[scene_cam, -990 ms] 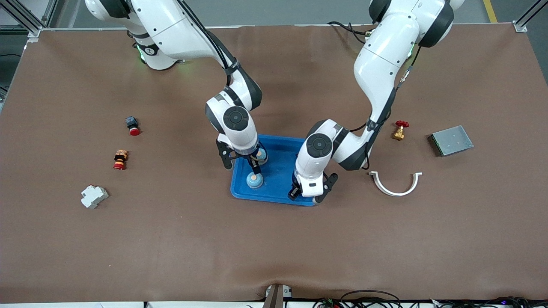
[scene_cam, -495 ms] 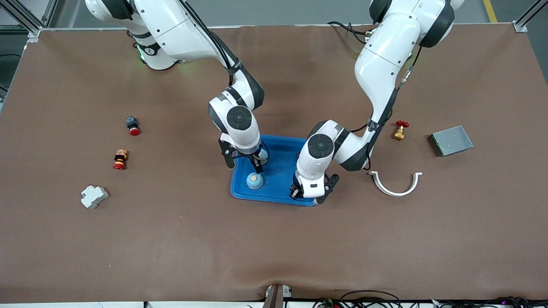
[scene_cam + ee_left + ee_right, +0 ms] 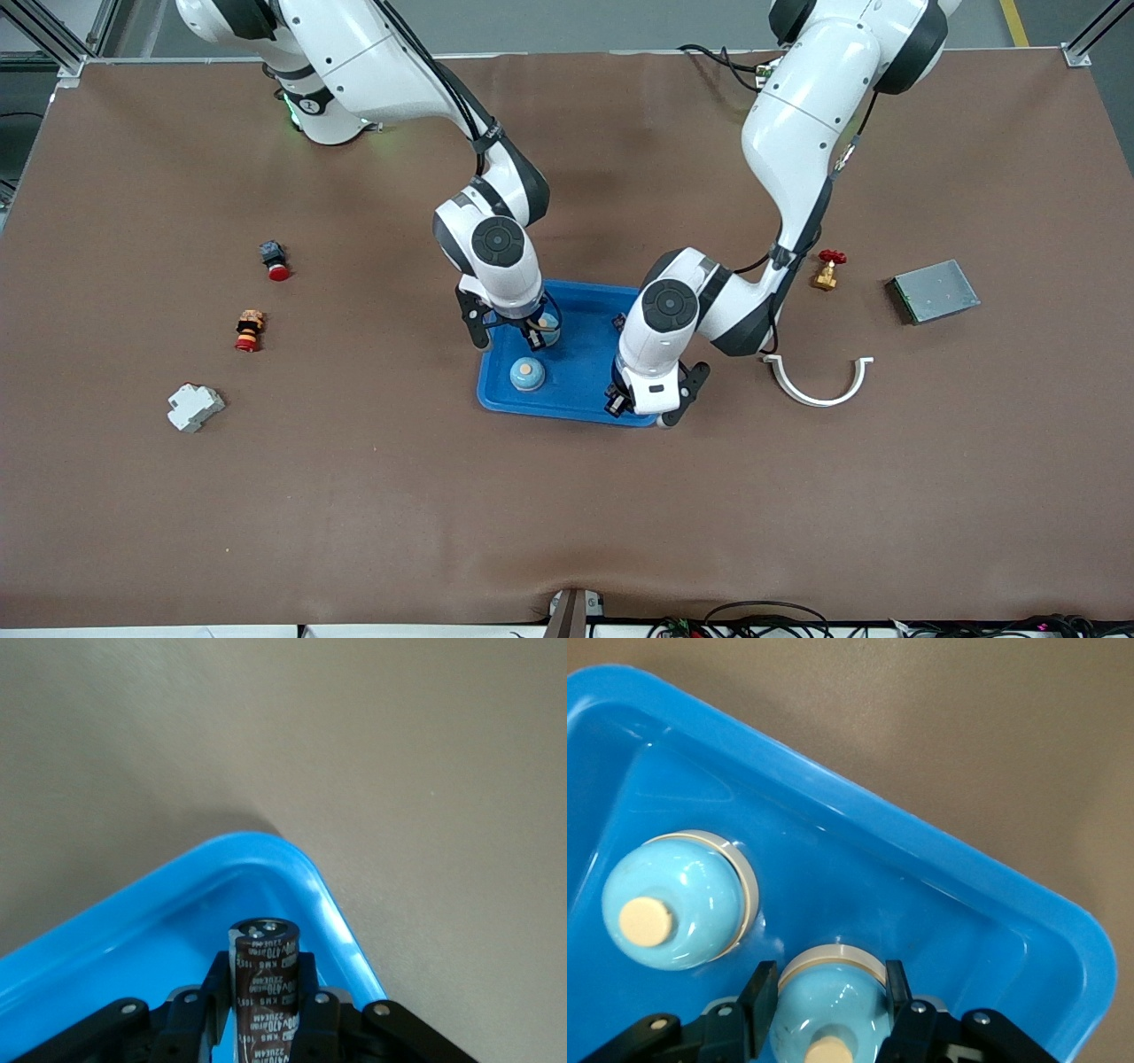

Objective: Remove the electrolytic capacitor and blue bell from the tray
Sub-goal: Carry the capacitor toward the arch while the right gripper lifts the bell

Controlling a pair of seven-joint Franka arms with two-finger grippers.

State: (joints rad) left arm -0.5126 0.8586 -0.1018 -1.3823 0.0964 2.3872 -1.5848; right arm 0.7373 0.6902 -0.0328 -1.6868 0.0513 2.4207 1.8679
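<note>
A blue tray (image 3: 580, 350) lies mid-table. My right gripper (image 3: 523, 337) is low in the tray, closing on a light blue bell (image 3: 548, 330). In the right wrist view its fingers (image 3: 764, 992) stand at both sides of the bell. A second bell (image 3: 527, 374) stands loose in the tray, nearer the front camera, and also shows in the right wrist view (image 3: 678, 899). My left gripper (image 3: 653, 408) hangs over the tray's corner toward the left arm's end. It is shut on a dark brown capacitor (image 3: 263, 948), upright between its fingers (image 3: 306, 988) above the tray's rim (image 3: 341, 921).
Toward the right arm's end lie a red-capped button (image 3: 275, 261), an orange and red part (image 3: 249, 330) and a white breaker (image 3: 195, 407). Toward the left arm's end lie a brass valve (image 3: 828, 270), a grey metal box (image 3: 933, 291) and a white half ring (image 3: 819, 379).
My right gripper has begun to close on its bell. My left gripper has shifted slightly toward the left arm's end of the tray.
</note>
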